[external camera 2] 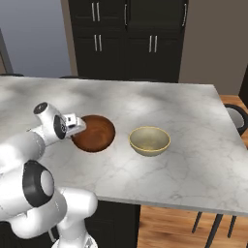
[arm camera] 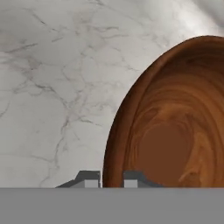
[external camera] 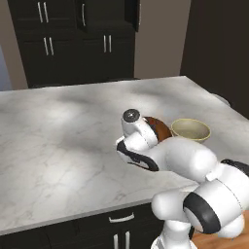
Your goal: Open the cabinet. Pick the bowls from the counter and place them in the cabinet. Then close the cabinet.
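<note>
Two bowls, the brown held off the counter, the cream sitting on it: brown bowl w/ glossy wood-grain swirl, deep round wall, and cream bowl just beside it, matte w/ yellowish rim. Fingers are pinched nearly closed on brown bowl's near rim, one tip outside the wall, one inside. Cabinet stands well behind the counter, black panelled, slim white bar handles; upper right door looks ajar in left base view, hard to be sure. Step in hand, as I judge: lift brown bowl. Rim is thin & slick, so raise straight up, slow, keep it level; a rim-only grip could let the bowl swing or slip. Counter is smooth grey-veined marble
</note>
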